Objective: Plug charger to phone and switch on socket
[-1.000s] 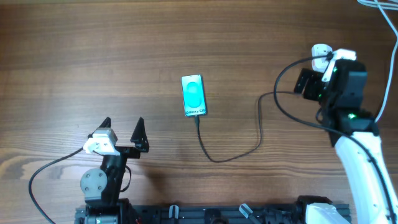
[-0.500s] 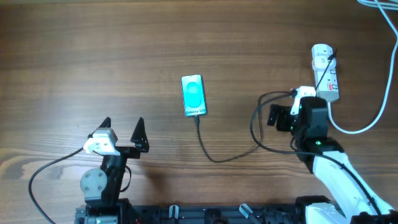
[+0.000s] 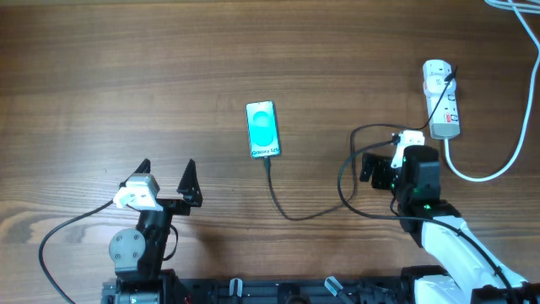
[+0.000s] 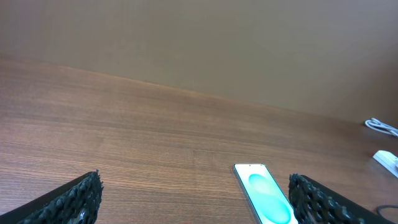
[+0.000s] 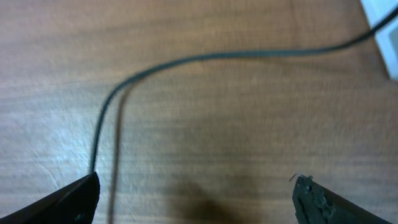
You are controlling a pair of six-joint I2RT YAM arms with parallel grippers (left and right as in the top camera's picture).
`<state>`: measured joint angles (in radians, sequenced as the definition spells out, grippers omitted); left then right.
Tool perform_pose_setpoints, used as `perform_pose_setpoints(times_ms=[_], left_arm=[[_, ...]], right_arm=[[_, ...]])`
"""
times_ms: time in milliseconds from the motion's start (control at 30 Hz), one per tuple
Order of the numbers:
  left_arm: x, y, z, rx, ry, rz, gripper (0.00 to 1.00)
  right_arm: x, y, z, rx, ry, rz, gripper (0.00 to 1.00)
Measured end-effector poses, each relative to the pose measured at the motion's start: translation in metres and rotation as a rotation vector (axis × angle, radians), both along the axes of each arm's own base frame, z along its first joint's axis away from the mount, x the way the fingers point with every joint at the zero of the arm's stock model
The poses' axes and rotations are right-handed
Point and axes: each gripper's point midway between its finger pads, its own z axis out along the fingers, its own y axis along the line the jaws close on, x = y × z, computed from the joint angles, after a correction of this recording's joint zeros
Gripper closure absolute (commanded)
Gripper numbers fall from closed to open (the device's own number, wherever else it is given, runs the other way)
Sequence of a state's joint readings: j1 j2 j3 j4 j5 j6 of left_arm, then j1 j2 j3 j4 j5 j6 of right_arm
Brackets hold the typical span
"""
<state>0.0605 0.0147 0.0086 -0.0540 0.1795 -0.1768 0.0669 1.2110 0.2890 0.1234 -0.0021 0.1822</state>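
Note:
The phone lies face up mid-table, its cyan screen lit; the left wrist view shows the phone just inside my right finger. The charger, a thin black cable, meets the phone's near edge, loops right and runs up to the white socket at the far right. My left gripper rests open and empty near the front left. My right gripper hovers open and empty over the cable loop, well short of the socket. In the right wrist view the cable arcs above my open gripper, with the socket's corner at top right.
A thick white cord curls from the socket toward the table's right edge, and more white cord lies at the far right corner. Bare wood surrounds the phone. The arm bases stand along the front edge.
My right arm has drawn back from the socket toward the front and left, uncovering it, and now hangs over the cable loop. The left arm, phone and socket have not moved.

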Motion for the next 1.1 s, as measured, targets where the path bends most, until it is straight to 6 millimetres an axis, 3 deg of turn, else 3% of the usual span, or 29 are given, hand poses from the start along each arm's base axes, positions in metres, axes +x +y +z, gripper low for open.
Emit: perform_pose_setpoints(times_ms=[267, 1100], left_arm=[[0.0, 0.0, 0.0, 0.0, 0.0, 0.0, 0.0], [0.0, 0.0, 0.0, 0.0, 0.0, 0.0, 0.0]], right_arm=[[-0.013, 0.001, -0.014, 0.011, -0.017, 0.009, 0.0], [-0.049, 0.005, 0.012, 0.084, -0.201, 0.002, 0.0]])
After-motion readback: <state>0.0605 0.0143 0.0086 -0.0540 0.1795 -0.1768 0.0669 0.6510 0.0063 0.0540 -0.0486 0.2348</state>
